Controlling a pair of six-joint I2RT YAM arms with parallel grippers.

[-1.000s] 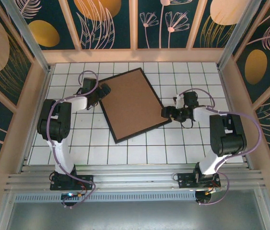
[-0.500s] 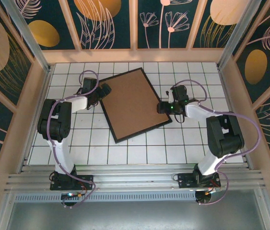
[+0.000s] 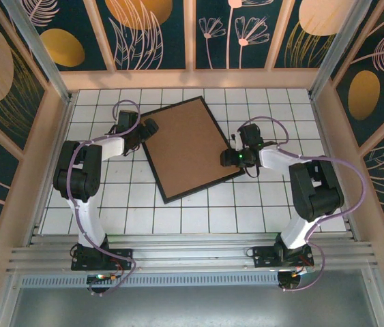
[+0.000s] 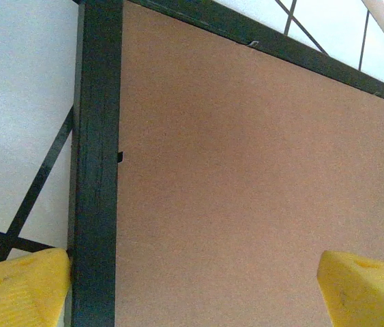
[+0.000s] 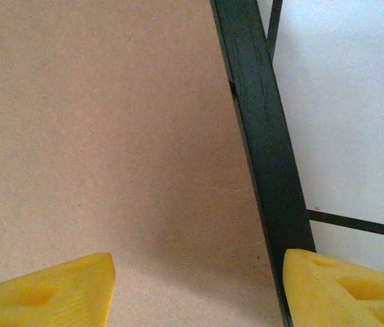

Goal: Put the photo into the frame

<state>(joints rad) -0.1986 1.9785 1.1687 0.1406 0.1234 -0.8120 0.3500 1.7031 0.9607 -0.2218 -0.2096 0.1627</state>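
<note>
- On the white-tiled table [image 3: 198, 218], the frame [image 3: 153, 167] lay flat and askew near the middle, back side up, its narrow black rim enclosing a plain brown backing board [image 3: 188, 146]. It sat where it had been a second before.
- The left gripper [image 3: 149, 127] hovered at the frame's left edge, near the far-left corner, in the same spot as in the earlier view from above.
- Seen from the left wrist, its yellow fingers [image 4: 14, 289] stood wide apart, one at the outer side of the black rim and the other out over the brown board. They held nothing.
- The right gripper [image 3: 224, 159] was what had changed. A second earlier it hung just off the frame's right edge, close to the near-right corner. It had since swung in and a little farther along that edge, so that it stood over the rim.
- The right arm's forearm had turned with it and now ran leftward and slightly back toward the frame.
- From the right wrist, the yellow fingertips [image 5: 41, 289] stood well apart and straddled the rim. One was over the brown board, the other at the rim's outer side above white tile.
- Nothing was clamped between them. Whether either tip touched the frame could not be told.
</note>
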